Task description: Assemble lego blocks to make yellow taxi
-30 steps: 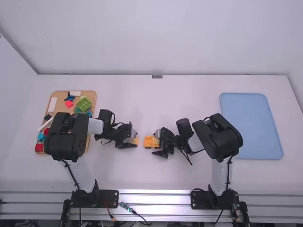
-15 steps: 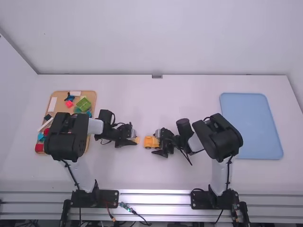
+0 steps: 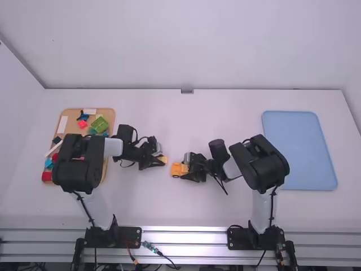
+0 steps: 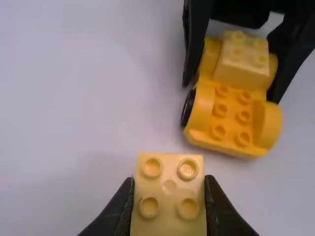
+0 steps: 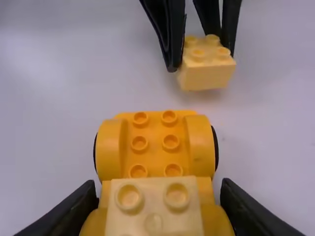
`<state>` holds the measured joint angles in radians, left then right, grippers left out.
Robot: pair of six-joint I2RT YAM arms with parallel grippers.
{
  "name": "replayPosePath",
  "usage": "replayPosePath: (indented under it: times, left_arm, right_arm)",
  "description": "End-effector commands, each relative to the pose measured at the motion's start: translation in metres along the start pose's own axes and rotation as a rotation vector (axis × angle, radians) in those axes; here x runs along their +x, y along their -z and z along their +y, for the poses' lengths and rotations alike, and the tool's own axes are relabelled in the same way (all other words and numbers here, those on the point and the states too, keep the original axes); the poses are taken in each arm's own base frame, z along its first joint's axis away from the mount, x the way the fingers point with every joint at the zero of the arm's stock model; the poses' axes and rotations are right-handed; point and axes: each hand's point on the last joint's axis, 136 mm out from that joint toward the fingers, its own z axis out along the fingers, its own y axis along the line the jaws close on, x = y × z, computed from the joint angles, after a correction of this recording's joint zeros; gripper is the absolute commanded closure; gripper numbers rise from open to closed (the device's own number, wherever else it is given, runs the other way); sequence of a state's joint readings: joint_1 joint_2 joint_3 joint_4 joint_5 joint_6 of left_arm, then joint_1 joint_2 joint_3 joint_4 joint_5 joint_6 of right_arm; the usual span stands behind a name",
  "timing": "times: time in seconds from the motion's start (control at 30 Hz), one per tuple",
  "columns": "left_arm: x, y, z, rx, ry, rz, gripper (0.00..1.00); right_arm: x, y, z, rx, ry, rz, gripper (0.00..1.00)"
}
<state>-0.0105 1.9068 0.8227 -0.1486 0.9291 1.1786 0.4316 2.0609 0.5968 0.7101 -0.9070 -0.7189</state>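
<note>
Near the table's middle, my left gripper (image 3: 162, 160) is shut on a pale yellow block (image 3: 163, 159). In the left wrist view, the left gripper (image 4: 169, 186) pinches this 2x2 block (image 4: 169, 187) by its sides, studs showing. My right gripper (image 3: 190, 171) stands across a small gap, shut on the orange-yellow car base (image 3: 178, 169). Seen from the right wrist, the right gripper (image 5: 158, 189) has its fingers on either side of the base (image 5: 155, 142), where another pale yellow block (image 5: 153, 206) sits on one end. The held block is apart from the base.
A tan tray (image 3: 107, 112) with several coloured pieces lies at the left, partly beneath the left arm. To the right, a light blue tray (image 3: 299, 149) lies beyond the right arm. White table surface (image 3: 186, 124) stretches behind both grippers.
My left gripper has shifted slightly away from the camera with its block. The right gripper's fingers have drawn together around the car base, which has barely moved.
</note>
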Motion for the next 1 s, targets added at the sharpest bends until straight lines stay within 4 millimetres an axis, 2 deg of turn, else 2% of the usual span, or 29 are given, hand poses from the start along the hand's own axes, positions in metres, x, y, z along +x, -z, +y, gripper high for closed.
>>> replayPosePath:
  times: [0.0, 0.13, 0.37, 0.53, 0.6, 0.73, 0.97]
  left_arm:
    - [-0.025, 0.009, -0.004, 0.01, 0.021, -0.087, 0.98]
    - [-0.032, 0.012, -0.014, 0.015, -0.009, -0.134, 0.98]
    - [-0.039, -0.008, -0.037, 0.02, -0.095, -0.151, 0.98]
    - [-0.034, -0.026, -0.039, -0.023, -0.09, -0.071, 0.98]
    - [-0.036, -0.033, -0.046, -0.008, -0.117, -0.055, 0.98]
    - [-0.04, -0.037, -0.049, 0.007, -0.129, -0.049, 0.98]
    - [-0.033, -0.038, -0.046, -0.016, -0.131, -0.01, 0.98]
  right_arm:
    - [0.002, -0.003, -0.001, -0.016, 0.02, 0.001, 0.5]
    - [0.004, -0.003, -0.001, -0.025, 0.023, 0.013, 0.53]
    - [0.004, -0.003, 0.0, -0.029, 0.035, 0.015, 0.57]
    - [0.005, -0.003, 0.001, -0.029, 0.032, 0.017, 0.57]
    - [0.006, -0.003, 0.002, -0.032, 0.025, 0.021, 0.58]
    - [0.009, -0.003, 0.005, -0.048, 0.045, 0.031, 0.57]
    - [0.01, -0.004, 0.005, -0.064, 0.042, 0.045, 0.57]
